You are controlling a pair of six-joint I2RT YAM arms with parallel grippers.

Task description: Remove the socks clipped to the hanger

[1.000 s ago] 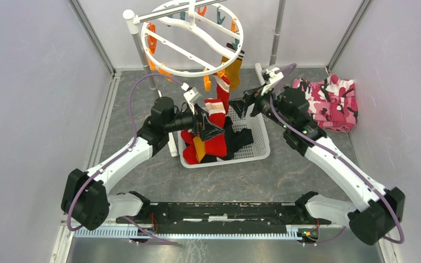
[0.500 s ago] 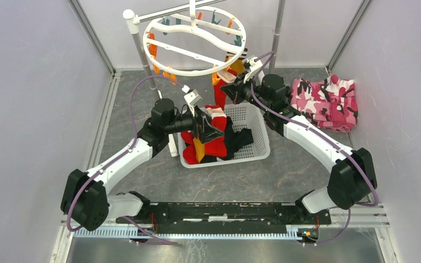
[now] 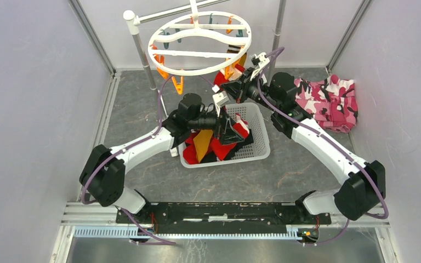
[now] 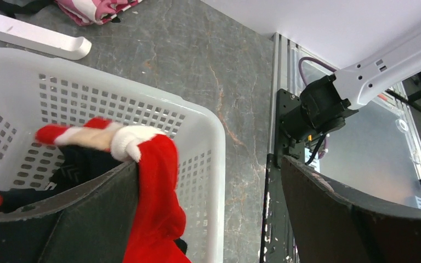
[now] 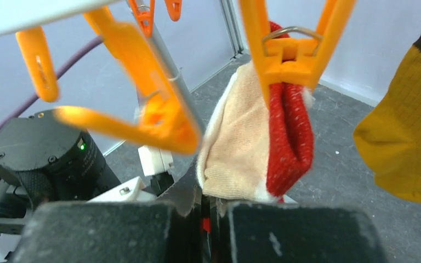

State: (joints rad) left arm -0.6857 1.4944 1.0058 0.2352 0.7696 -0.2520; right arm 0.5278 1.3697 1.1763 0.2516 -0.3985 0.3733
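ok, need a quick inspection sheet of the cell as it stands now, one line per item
Surface: grey marbled table, no spills seen.
Job's things: hanger hanging from a white pole stand; red sock and mustard sock clipped to it; loose socks piled in the white basket.
Clutter: pink camouflage cloth, far right.
Grippers: left gripper jaws open over the basket; right gripper jaws shut on the red sock's lower edge.
Cables: purple cable loops off each arm; no snag seen.
Surroundings: plain walls, metal frame posts.
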